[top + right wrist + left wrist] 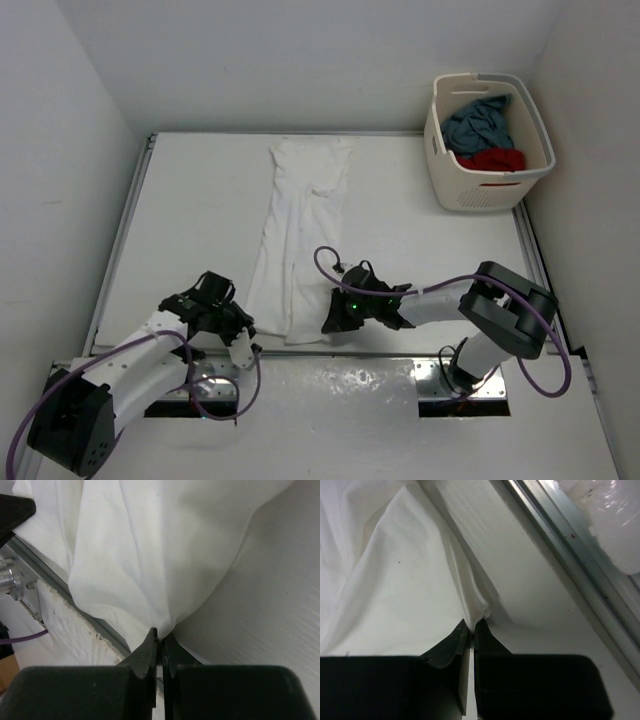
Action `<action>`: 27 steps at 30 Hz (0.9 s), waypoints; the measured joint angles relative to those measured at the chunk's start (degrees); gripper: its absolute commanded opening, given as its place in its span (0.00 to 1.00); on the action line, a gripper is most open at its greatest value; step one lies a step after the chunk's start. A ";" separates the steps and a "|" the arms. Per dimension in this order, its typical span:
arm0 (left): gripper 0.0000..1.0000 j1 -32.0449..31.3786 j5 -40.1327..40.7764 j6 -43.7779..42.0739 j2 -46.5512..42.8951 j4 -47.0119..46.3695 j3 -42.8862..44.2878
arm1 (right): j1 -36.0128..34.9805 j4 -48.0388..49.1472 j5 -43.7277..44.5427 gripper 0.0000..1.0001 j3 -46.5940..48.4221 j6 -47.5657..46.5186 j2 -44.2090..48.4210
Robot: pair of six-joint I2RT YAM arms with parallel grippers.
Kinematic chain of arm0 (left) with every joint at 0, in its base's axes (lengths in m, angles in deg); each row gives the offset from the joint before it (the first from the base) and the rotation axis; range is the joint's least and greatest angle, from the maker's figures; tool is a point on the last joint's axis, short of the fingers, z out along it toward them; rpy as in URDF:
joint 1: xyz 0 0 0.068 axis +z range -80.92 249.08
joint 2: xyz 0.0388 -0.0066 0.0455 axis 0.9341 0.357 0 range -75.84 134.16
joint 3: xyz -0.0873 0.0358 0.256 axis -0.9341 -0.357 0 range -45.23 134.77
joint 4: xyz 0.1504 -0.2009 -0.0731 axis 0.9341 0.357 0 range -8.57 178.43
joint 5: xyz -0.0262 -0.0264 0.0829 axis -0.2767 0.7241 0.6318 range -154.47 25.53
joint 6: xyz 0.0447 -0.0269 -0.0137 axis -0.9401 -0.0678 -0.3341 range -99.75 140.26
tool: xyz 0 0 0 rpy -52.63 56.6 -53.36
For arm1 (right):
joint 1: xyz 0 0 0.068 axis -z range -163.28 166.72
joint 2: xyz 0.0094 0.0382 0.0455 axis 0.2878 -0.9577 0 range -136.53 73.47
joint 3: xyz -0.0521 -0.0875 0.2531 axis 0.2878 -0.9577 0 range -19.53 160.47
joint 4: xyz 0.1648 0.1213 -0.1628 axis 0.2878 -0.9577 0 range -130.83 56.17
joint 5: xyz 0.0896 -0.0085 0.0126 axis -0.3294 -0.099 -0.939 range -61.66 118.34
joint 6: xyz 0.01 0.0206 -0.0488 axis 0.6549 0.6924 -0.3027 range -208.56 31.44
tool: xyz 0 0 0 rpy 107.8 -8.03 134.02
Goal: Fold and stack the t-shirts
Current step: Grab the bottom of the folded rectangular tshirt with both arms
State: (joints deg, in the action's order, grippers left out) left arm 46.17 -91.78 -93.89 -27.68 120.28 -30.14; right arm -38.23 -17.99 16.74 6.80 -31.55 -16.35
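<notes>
While white t-shirt [300, 225] lies stretched out, left pincer [471, 625] clamped on its near hem, right pincer [160, 632] likewise.

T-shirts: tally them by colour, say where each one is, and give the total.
white t-shirt: 1, spread on the table, near end pinched by the left pincer and the right pincer
red t-shirt: 1, in the laundry basket
blue-grey t-shirt: 1, in the same basket
Total: 3
</notes>
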 measured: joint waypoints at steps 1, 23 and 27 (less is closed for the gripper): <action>0.00 0.00 -0.17 -0.07 -0.39 0.81 0.00 | 0.00 0.24 -0.31 0.00 -0.20 0.09 0.00; 0.00 -0.42 -9.64 8.11 -0.57 16.61 14.25 | -0.94 -19.06 -1.81 0.00 5.05 -6.84 6.73; 0.00 0.22 -9.94 18.82 8.33 15.23 24.63 | 2.84 -29.57 -1.42 0.00 15.58 -10.54 8.22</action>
State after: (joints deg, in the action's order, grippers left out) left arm 46.39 -101.72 -75.07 -19.35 135.52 -5.51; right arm -35.39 -47.56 15.32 22.38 -42.09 -8.13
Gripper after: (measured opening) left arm 0.026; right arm 0.002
